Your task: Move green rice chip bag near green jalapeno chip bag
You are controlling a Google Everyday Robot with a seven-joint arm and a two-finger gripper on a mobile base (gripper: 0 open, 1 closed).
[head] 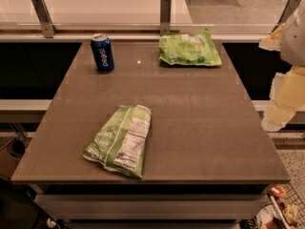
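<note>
The green rice chip bag (189,48) is bright lime green with a white patch and dark green spots. It lies flat at the back right of the brown table (200,128). The green jalapeno chip bag (121,140) is pale green and crinkled, with its white nutrition label facing up. It lies near the front left edge of the table. My gripper (282,104) shows as cream-coloured parts at the right edge of the view, off the table's right side. It is well apart from both bags and holds nothing that I can see.
A blue soda can (102,52) stands upright at the back left of the table. A glass barrier with metal posts (165,13) runs along the table's far edge. A snack rack (281,209) sits low at the front right.
</note>
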